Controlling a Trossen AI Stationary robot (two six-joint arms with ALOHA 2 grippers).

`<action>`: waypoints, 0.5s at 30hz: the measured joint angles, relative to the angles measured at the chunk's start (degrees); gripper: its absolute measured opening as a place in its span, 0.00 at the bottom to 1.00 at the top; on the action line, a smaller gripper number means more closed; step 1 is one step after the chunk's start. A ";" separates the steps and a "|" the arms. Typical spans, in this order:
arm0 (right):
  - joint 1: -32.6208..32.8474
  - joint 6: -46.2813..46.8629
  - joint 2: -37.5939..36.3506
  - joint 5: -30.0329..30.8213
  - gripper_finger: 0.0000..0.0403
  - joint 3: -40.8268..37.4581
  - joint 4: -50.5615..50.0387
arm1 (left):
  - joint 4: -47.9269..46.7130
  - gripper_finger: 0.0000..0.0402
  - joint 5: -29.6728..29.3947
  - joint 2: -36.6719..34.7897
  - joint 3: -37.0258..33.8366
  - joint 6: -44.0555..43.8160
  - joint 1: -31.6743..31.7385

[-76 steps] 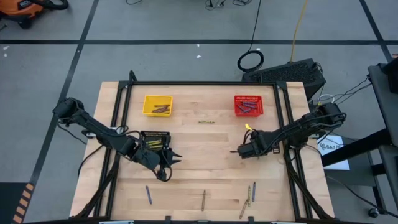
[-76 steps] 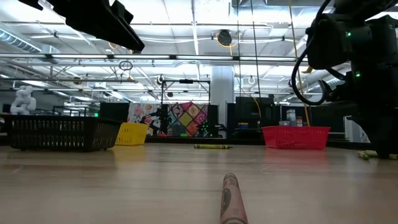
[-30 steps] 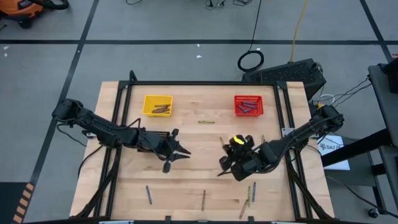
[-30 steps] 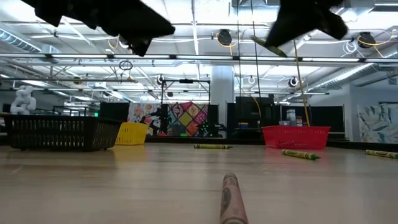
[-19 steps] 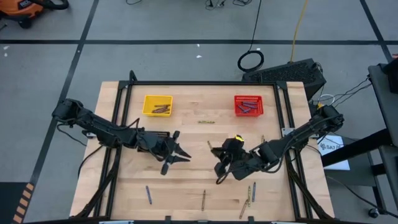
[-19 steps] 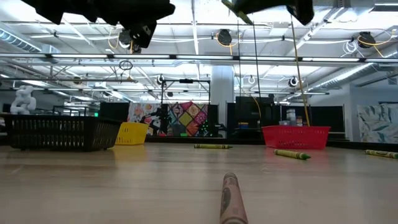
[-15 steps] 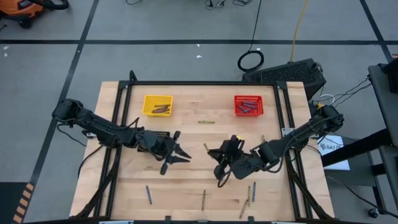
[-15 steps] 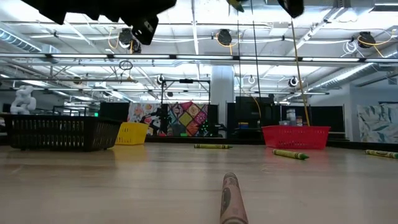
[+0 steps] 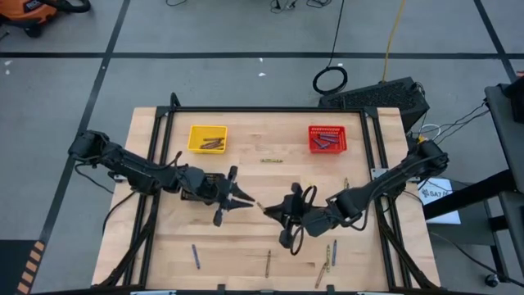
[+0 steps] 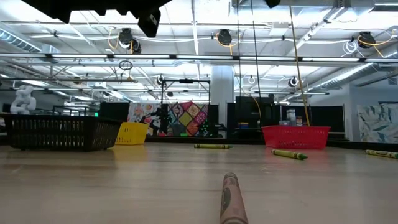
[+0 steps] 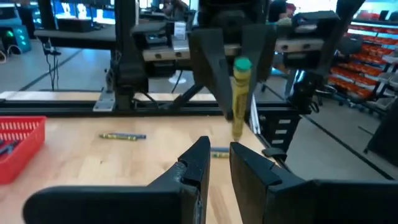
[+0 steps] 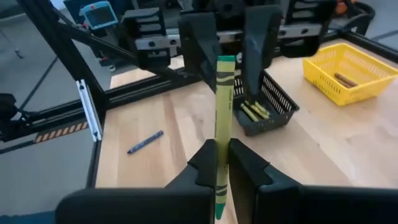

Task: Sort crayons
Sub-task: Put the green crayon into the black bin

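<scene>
My right gripper [image 9: 270,211] is shut on a yellow-green crayon [image 12: 222,106] above the table's middle. The crayon's free end leans toward my left gripper [image 9: 244,202], which is open, its fingertips still just short of that end. Under the left arm stands the black basket [image 12: 268,104] with yellow-green crayons in it. Brown crayons lie in the yellow basket [image 9: 207,138], and the red basket [image 9: 327,139] holds blue-grey ones. My right gripper pinches the crayon between its two fingers at the crayon's near end [image 12: 219,163]. The fingers come from the table's right, about level, and the crayon stands up across them, leaning out toward my left gripper. It is lifted clear of the table.
Loose crayons lie on the table: one at the far middle [image 9: 272,161], one near the right rail [image 9: 345,183], and several along the near edge [image 9: 195,256] [image 9: 268,262] [image 9: 329,256]. One crayon [image 10: 231,199] lies right before the low camera.
My right gripper has carried the crayon up and toward the table's left, to the left gripper, turning its wrist until the crayon leans toward that gripper. My left gripper has tipped up a little and stays open.
</scene>
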 joint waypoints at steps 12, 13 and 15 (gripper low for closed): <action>-2.33 -3.10 1.23 0.25 0.02 0.00 5.10 | 0.78 0.16 1.31 0.00 0.00 -3.12 0.59; -2.53 -3.10 1.23 0.23 0.02 0.00 5.07 | 0.77 0.16 1.31 0.00 0.00 -3.12 0.59; -2.98 -3.10 1.23 0.13 0.02 0.00 5.08 | 0.78 0.16 1.31 0.00 0.00 -3.11 0.59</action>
